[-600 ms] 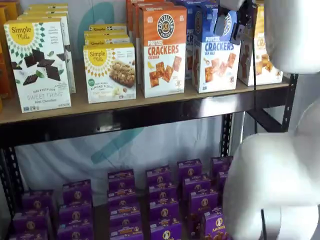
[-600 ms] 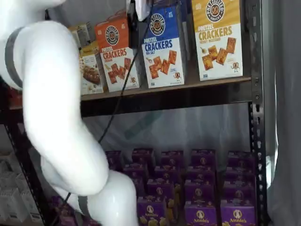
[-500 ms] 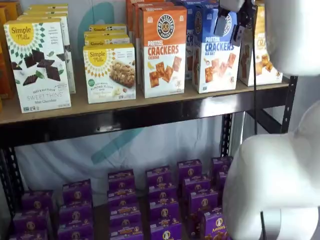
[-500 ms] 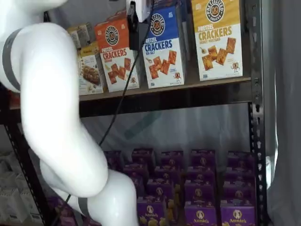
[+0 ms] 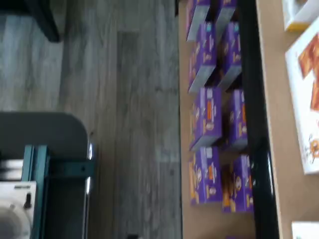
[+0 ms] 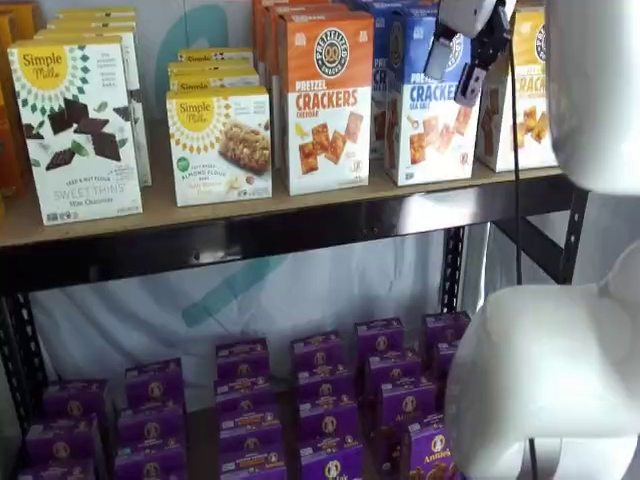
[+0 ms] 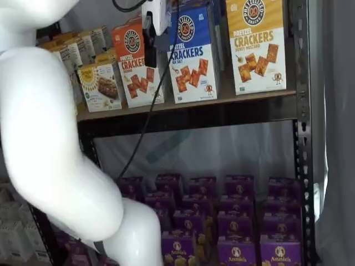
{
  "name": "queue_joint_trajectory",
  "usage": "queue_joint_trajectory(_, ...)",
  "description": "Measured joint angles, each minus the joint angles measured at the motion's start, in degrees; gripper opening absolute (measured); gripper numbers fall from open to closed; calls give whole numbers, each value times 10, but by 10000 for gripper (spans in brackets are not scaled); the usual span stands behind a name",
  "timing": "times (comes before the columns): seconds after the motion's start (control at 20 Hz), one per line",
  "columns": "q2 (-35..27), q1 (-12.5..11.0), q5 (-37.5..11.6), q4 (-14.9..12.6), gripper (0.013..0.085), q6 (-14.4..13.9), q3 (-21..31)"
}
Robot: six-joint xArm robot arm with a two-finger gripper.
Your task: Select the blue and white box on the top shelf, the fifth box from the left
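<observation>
Two black fingers of the white-bodied gripper [image 6: 456, 68] hang down from the top of a shelf view, spread with a plain gap between them, and nothing is held in that gap. They sit in front of the upper part of the tall blue and white cardboard box [image 6: 432, 110], the one with a round black logo on its blue top and square orange crackers pictured on its white lower half; whether a fingertip touches the box face cannot be told. In a shelf view from the other side the gripper [image 7: 151, 34] shows side-on, just left of the same blue and white box [image 7: 192, 55], with a black cable [image 7: 150, 111] trailing down from it past the shelf edge.

The blue and white box stands upright on the long tan wooden top shelf [image 6: 150, 215] with its black metal front rail. On one side of it stands an orange-topped cracker box [image 6: 324, 100], on the other a yellow-topped cracker box [image 7: 256, 44]. Further along the board are a white mint chocolate cookie box [image 6: 75, 130] and a shorter yellow and white almond flour bar box [image 6: 219, 145].

Rows of small purple boxes [image 6: 320, 400] fill the lower shelf. The wrist view shows those small purple boxes [image 5: 209, 119] from above, beside a grey wood-grain floor [image 5: 134, 124].
</observation>
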State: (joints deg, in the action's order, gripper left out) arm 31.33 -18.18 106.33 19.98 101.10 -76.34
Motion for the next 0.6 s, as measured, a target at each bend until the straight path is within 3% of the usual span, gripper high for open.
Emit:
queue_joint_trajectory(0.25, 20, -11, -27, 66, 850, -17, 11)
queue_joint_trajectory(0.6, 6, -42, -28, 142, 850, -36, -32)
